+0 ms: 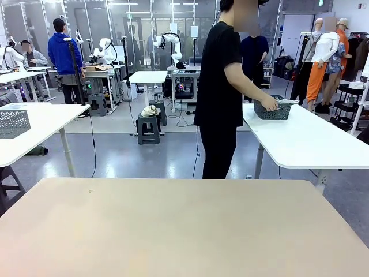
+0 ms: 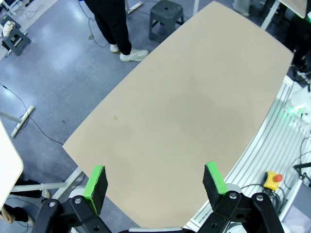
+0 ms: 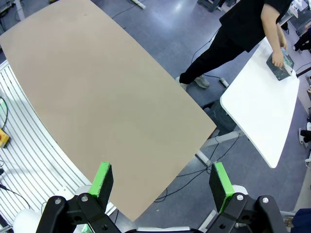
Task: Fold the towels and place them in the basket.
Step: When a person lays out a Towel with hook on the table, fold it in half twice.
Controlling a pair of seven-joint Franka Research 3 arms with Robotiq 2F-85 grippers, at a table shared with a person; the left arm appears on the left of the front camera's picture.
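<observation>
**Front view.** Beige table (image 1: pixel 184 231) across the lower half of the frame. Behind it, at centre right, person in black (image 1: pixel 218 86), turned toward the white table (image 1: pixel 311 144) at the right edge. Dark grey basket (image 1: pixel 272 110) upright on that white table, near its left end, at middle right of the frame. Person's hand (image 1: pixel 267 104) on the basket's near rim. Pale strip of cloth (image 1: pixel 287 102) at the basket's upper right rim, too small to tell as a towel. Paler grey basket (image 1: pixel 12 123) on another white table at the left edge, well apart from the dark one. Dark stool (image 1: pixel 149 128) left of the person, with a light bundle on its seat.

**Left wrist view.** Left gripper (image 2: pixel 155 182) at the bottom edge, jaws spread wide, nothing between the green pads (image 2: pixel 95 187). Beige table beneath and beyond, across the centre. Person's legs and pale shoes at upper left, beside the table's far edge. Red-and-yellow button (image 2: pixel 273 179) at lower right, off the table.

**Right wrist view.** Right gripper (image 3: pixel 163 187) at the bottom edge, likewise wide apart and holding nothing, above the table's lower corner. Beige table from upper left to centre, white table at right. Basket at upper right, under the person's hand, well apart from both grippers.
</observation>
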